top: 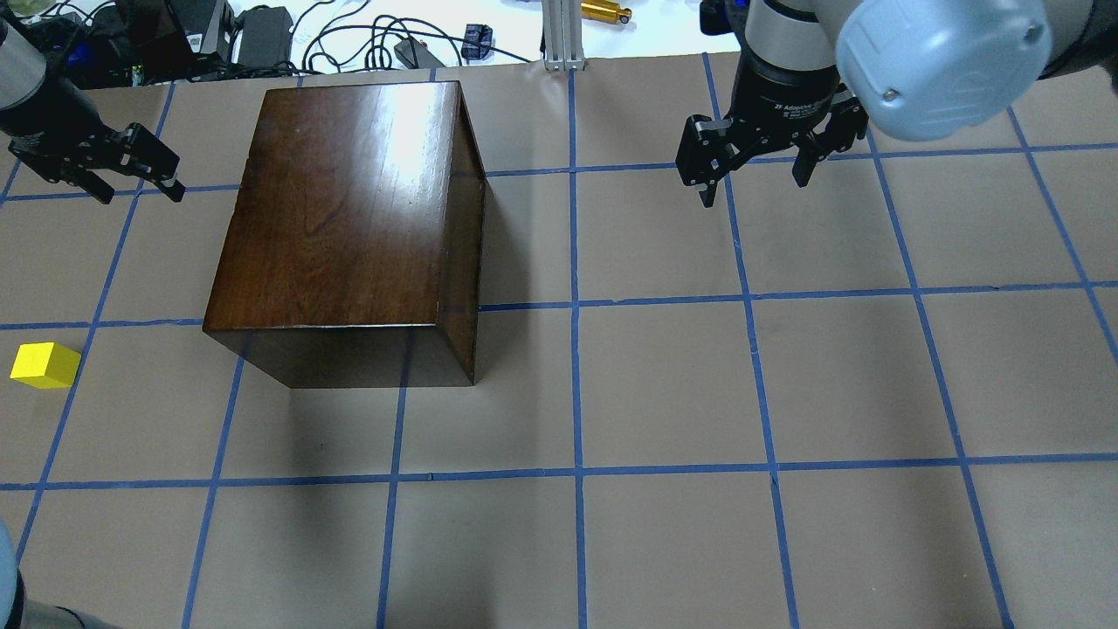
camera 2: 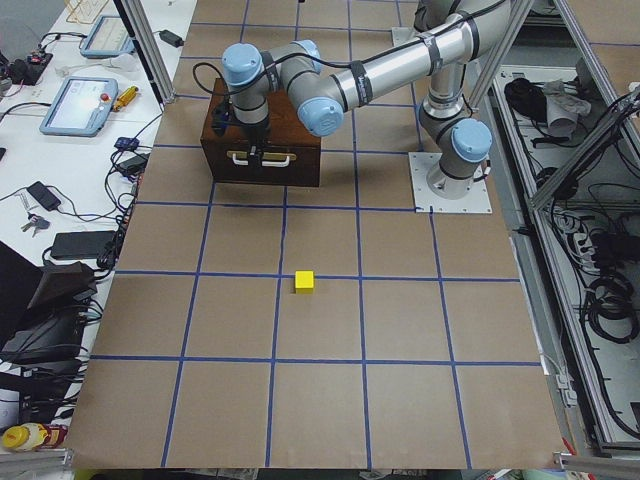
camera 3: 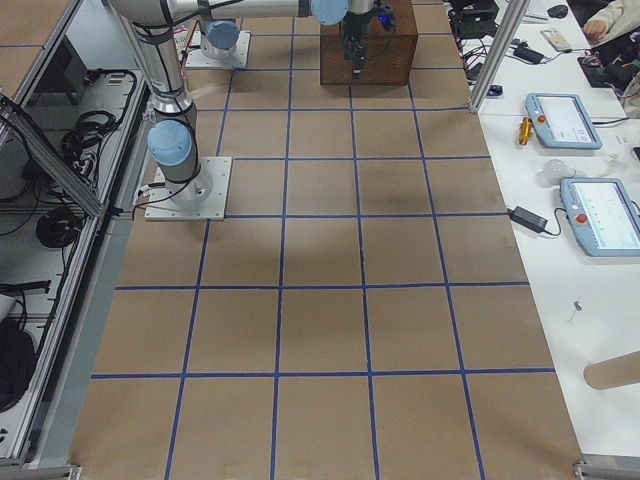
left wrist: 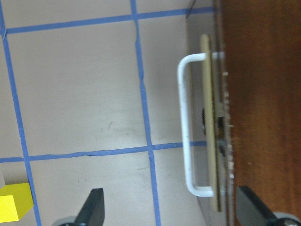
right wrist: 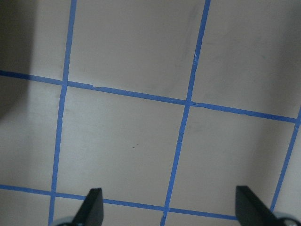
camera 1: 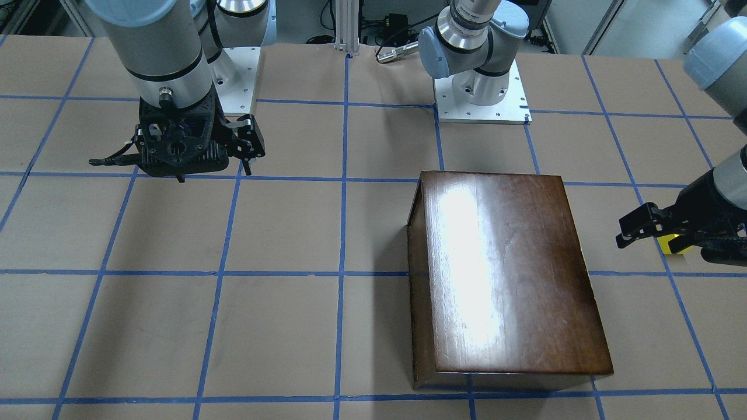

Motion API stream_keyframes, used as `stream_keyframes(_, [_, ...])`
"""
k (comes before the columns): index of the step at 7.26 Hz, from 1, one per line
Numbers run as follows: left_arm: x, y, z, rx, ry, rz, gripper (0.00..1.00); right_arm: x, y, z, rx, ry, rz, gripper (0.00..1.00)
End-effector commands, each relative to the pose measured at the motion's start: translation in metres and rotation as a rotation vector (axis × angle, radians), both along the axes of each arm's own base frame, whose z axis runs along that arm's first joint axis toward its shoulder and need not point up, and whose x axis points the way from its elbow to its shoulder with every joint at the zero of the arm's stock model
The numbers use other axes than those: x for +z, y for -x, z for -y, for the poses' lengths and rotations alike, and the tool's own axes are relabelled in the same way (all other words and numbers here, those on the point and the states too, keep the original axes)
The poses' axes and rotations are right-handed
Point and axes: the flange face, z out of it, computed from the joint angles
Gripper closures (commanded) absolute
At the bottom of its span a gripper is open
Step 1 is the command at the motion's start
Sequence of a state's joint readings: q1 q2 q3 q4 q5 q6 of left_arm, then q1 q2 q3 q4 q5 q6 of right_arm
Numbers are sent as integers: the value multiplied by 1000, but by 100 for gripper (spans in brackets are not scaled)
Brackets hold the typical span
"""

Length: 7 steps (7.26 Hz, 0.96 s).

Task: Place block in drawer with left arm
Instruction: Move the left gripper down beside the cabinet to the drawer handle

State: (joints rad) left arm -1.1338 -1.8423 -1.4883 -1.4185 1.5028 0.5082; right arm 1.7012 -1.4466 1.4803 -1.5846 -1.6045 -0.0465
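- Block (top: 45, 365) sits on the table (top: 664, 384) out past the wooden box (top: 349, 201) on the robot's left. It is well apart from the box and closer to the robot's side than the left fingers (top: 157, 166).
- Being a cube, it has no long axis. Its faces lie nearly square to the blue grid lines, so either pair of sides offers a grip.
- Drawer (camera 2: 240, 168) looks fully pushed in, though the side view shows its front only small. It faces the robot's left, toward the block.
- Handle (left wrist: 184, 127) runs level along that front. In the wrist view its bar crosses the line between the left fingers, closer to the box-side one.
- Left fingers are spread apart and hold nothing, hanging just off the handle. Judging from this, pulling the drawer out comes first.
- Right fingers (top: 703, 166) are also spread and empty, well away on the other side of the box, so the left arm (camera 2: 380, 75) is plainly the nearer one.
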Motion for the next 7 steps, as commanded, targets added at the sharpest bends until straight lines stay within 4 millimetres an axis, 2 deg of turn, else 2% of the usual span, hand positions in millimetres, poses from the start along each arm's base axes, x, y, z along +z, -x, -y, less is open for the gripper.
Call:
stream_keyframes(1, [-18, -25, -1, 0, 26, -139, 0, 0, 0, 0, 1, 0, 0, 0])
stream_keyframes(2, [-38, -36, -6, 26, 5, -179, 0, 0, 0, 0, 1, 0, 0, 0])
stream_keyframes(3, [-51, -38, -6, 51, 18, -257, 0, 0, 0, 0, 0, 0, 0, 0])
stream_keyframes(4, [-64, -51, -7, 80, 10, -292, 0, 0, 0, 0, 1, 0, 0, 0])
stream_keyframes(5, [-77, -51, -6, 99, -16, -351, 0, 0, 0, 0, 1, 0, 0, 0])
stream_keyframes(7, [-89, -52, -4, 108, -38, -367, 0, 0, 0, 0, 1, 0, 0, 0])
